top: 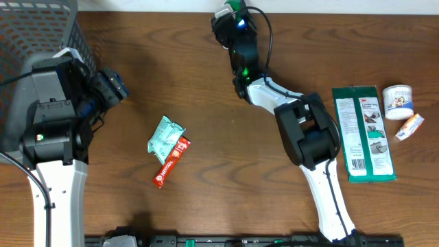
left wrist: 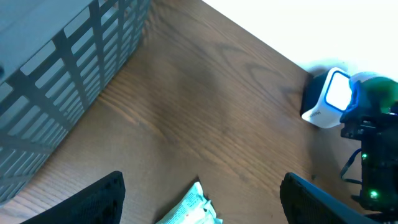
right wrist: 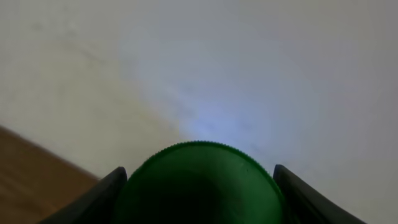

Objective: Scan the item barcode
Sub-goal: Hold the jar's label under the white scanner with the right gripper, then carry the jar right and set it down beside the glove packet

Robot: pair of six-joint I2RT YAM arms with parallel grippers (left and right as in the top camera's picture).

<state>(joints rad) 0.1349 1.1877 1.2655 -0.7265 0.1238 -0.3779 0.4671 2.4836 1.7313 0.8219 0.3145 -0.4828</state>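
Note:
My right gripper point(right wrist: 199, 177) is shut on a green item with a ribbed round edge point(right wrist: 199, 193), which fills the space between both fingers. In the overhead view that gripper point(top: 232, 14) holds the green item point(top: 236, 5) at the table's far edge. The left wrist view shows the green item point(left wrist: 380, 92) right beside a white scanner point(left wrist: 328, 99) with a lit window. My left gripper point(top: 113, 84) is open near the basket, and its fingers point(left wrist: 93, 200) stand wide apart away from a mint-green packet point(left wrist: 189, 210).
A grey mesh basket point(top: 41, 31) stands at the back left. The mint-green packet point(top: 164, 135) and a red bar point(top: 171, 161) lie mid-table. At the right lie a green flat package point(top: 363, 134), a white tub point(top: 398, 101) and a small tube point(top: 410, 127).

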